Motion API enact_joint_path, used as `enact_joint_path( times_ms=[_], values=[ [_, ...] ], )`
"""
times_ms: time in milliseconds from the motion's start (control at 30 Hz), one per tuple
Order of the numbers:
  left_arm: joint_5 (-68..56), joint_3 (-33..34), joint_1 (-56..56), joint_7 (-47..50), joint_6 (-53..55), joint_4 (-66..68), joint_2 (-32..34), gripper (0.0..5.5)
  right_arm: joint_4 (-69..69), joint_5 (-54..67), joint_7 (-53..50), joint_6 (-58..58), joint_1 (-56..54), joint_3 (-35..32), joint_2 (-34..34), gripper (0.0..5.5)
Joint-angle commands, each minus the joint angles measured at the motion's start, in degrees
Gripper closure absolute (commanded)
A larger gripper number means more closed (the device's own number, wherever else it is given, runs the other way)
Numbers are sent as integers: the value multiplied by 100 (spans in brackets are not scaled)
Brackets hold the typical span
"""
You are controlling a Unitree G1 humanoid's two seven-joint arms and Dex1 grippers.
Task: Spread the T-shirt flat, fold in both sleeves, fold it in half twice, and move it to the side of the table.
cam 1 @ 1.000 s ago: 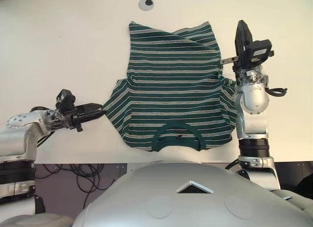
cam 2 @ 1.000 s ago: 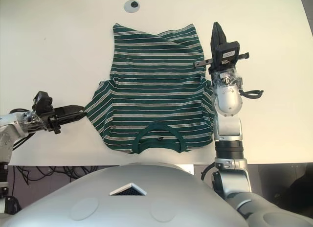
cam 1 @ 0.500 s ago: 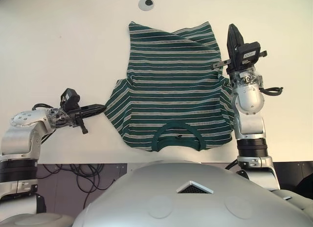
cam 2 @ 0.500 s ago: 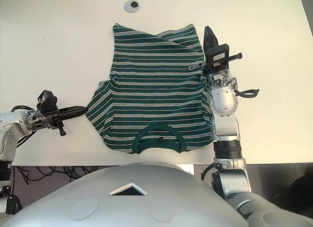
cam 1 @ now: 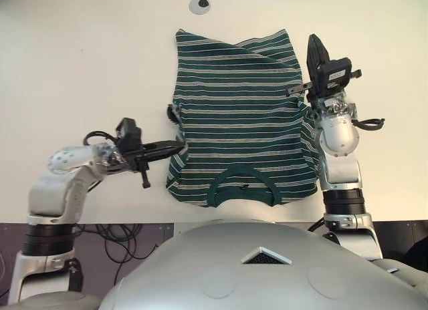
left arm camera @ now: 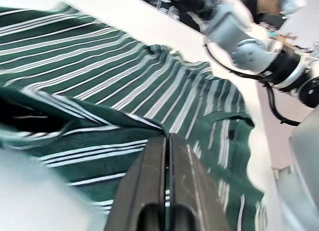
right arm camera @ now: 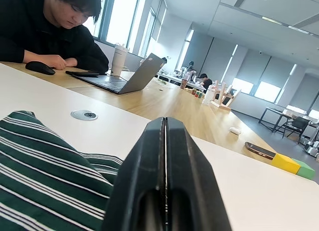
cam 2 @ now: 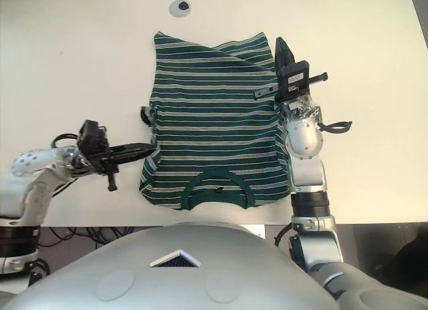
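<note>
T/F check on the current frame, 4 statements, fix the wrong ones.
1. The T-shirt lies with its collar toward the robot. True.
2. The right end effector is open. False: its fingers are pressed together with nothing between them, beside the shirt's right edge.
3. The left sleeve lies spread out to the side. False: it is pulled in over the shirt's body, with the shut left end effector at the fold.
4. A small round disc sits on the table beyond the shirt's hem. True.
</note>
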Motion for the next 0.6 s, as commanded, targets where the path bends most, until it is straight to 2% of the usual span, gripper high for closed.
enact_joint_path(
  times_ms=[33, 167, 233, 400, 533, 600],
  values=[
    [950, -781, -249, 482, -331, -127, -136, 546, -97, -44, 42, 102, -49, 58, 54, 550],
    [1599, -1357, -435, 942, -343, 61, -320, 546, -183, 66, 41, 236, -71, 37, 79, 550],
    [1750, -1479, -450, 1027, -332, 140, -314, 519, -402, 427, 186, 448, -31, -33, 116, 550],
    [1978, -1788, -418, 1123, -351, 132, -319, 434, -1644, 1903, 500, 1555, 646, -672, -42, 457],
    [1946, -1727, -481, 1453, -738, 225, -739, 430, -2289, 2061, 989, 3147, 1948, -1042, -947, 382],
    [1580, -1626, -466, 1371, -826, 122, -954, 430, -2595, 2365, 1155, 3665, 2474, -1436, -1148, 345]
  ],
)
